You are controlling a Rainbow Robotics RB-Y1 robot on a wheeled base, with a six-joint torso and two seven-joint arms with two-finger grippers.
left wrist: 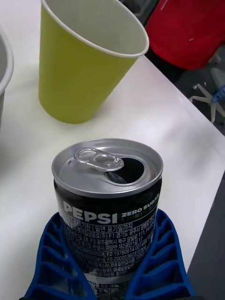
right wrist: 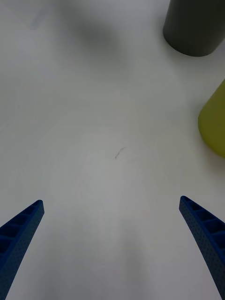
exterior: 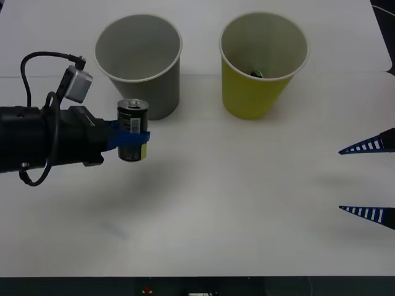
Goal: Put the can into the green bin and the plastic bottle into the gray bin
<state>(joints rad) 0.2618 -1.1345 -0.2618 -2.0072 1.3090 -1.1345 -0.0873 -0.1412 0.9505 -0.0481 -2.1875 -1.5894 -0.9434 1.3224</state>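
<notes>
The left gripper [exterior: 131, 137] clamps the small black-and-silver metal can [exterior: 133, 129] mid-body (tab opened, likely light) — rigid, slick; the right gripper [exterior: 368, 179] gapes empty.

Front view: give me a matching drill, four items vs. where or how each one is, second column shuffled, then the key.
Column 1:
1. can
2. gray bin
3. green bin
4. right gripper

Column 2:
A. open, at the table's right edge
B. upright at the back, right of the other bin
C. held upright in the left gripper
D. upright at the back, just behind the held can

Pairs: 1-C, 2-D, 3-B, 4-A
</notes>
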